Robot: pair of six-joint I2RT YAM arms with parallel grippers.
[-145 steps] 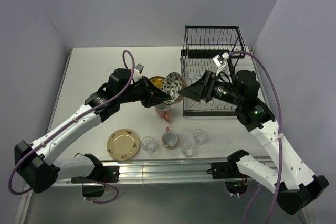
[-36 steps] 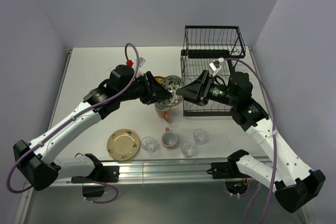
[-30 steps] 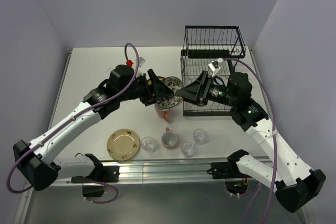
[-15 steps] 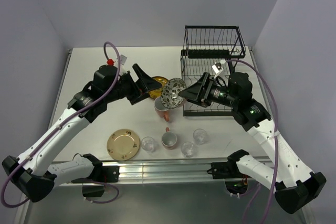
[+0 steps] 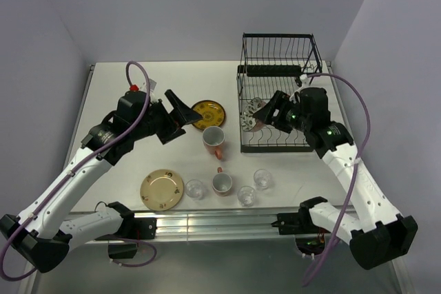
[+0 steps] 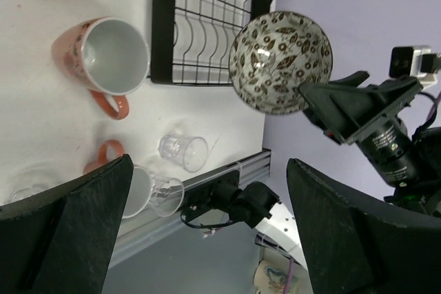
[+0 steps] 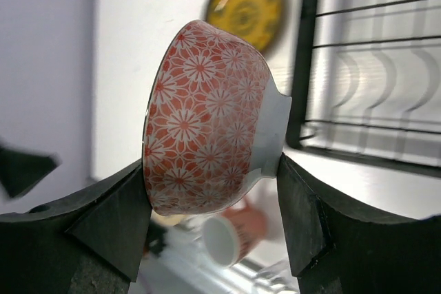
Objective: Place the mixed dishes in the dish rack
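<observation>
The dark patterned bowl hangs on edge over the low slotted part of the black wire dish rack. My right gripper is shut on it. In the right wrist view the bowl shows its orange flower outside between my two pads. My left gripper stands wide open and holds nothing, left of the yellow patterned plate. The left wrist view shows the bowl beside the rack, with an orange mug well to its left.
One orange mug lies left of the rack's front corner. Near the front edge sit the tan plate, a second mug and three clear glasses.
My left gripper opened, let go of the bowl and drew back to the left. My right gripper kept the bowl and carried it right, over the rack.
</observation>
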